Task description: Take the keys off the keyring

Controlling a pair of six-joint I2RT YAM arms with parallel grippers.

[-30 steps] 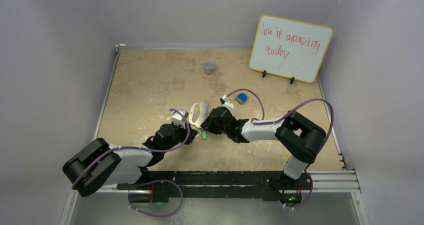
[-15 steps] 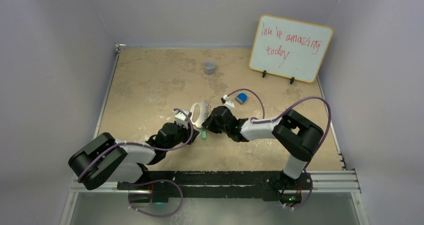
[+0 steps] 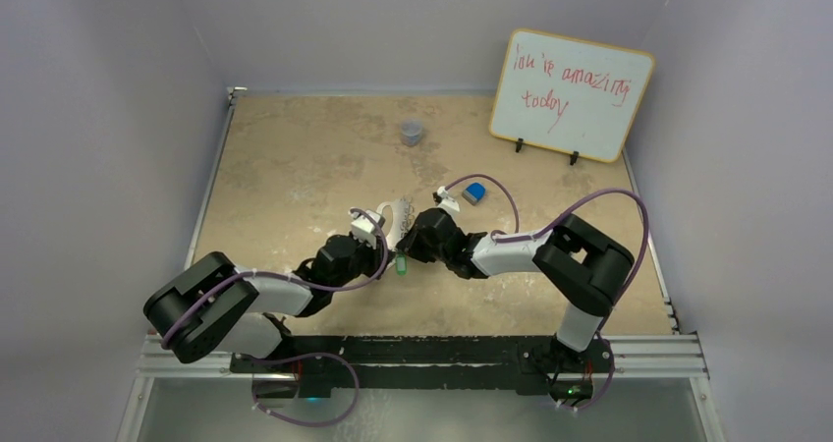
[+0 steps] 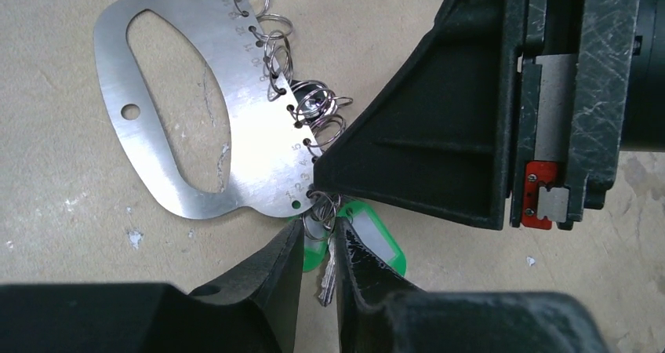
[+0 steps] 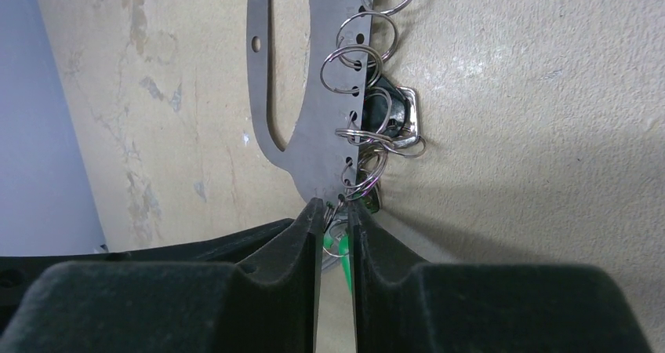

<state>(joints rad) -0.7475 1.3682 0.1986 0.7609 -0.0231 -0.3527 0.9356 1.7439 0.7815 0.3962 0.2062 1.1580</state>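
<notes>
Since both pincers work at one corner of the keyring (image 4: 259,133), the margin is thin.

Left gripper (image 4: 320,231): jaws nearly together. A silver blade of the keys (image 4: 376,239) and its small ring lie in the slit. Cannot tell whether the pads actually bite.

Right gripper (image 5: 336,204): jaws also a narrow slit, with the keyring's punched corner at its mouth. Grip not confirmable.

Risks, as judged:
- A pull by the left gripper with the ring threaded through its hole drags the whole plate off the right gripper.
- The thin blade slips from a shallow pinch.
- Neighbouring split rings (image 5: 376,137) snag.
- The opposing fingertips, almost touching, collide.

Orientation: keyring appears flat on the table (image 4: 78,235). Its long axis runs away from the left fingertips, leaning to their left. The punched edge faces the right gripper, the curved edge away from it. Green keys sit at the end nearest the left fingertips, blade pointing back into the slit.
</notes>
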